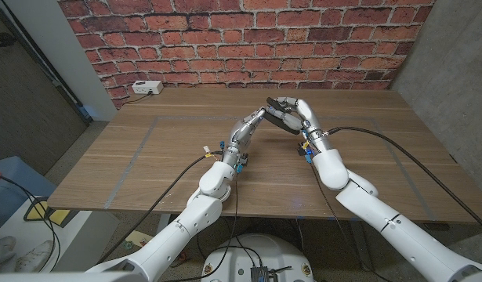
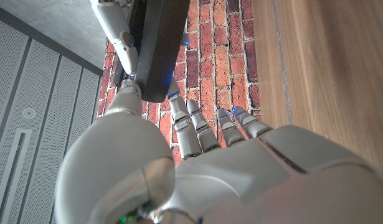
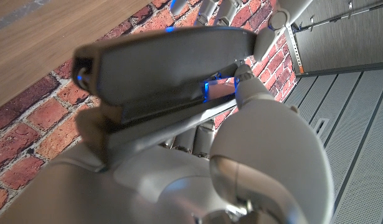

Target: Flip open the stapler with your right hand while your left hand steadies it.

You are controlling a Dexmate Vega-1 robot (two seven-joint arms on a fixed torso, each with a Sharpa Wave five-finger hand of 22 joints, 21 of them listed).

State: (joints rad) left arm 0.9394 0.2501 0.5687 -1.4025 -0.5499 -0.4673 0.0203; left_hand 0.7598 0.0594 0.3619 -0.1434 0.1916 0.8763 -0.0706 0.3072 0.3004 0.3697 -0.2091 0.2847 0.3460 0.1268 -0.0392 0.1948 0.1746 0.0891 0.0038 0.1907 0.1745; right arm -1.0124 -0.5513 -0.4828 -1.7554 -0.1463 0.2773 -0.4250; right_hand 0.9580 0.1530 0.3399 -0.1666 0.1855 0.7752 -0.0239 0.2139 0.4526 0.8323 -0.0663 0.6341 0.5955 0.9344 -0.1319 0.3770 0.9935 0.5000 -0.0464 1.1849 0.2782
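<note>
A dark stapler [image 1: 278,116] is held up off the wooden table [image 1: 170,164], near its far middle. My right hand [image 1: 302,115] grips it from the right, fingers wrapped over its top. In the right wrist view the stapler's [image 3: 166,59] top arm stands a little apart from the metal rail under it. My left hand [image 1: 251,128] reaches in from the left and holds the stapler's other end. In the left wrist view that end of the stapler [image 2: 159,46] sits between the thumb and fingers [image 2: 200,127] of my left hand.
A small white box [image 1: 146,88] with a cable sits at the table's back left corner. Faint tape lines [image 1: 135,157] mark a rectangle on the table. A brick wall [image 1: 241,39] stands right behind the far edge.
</note>
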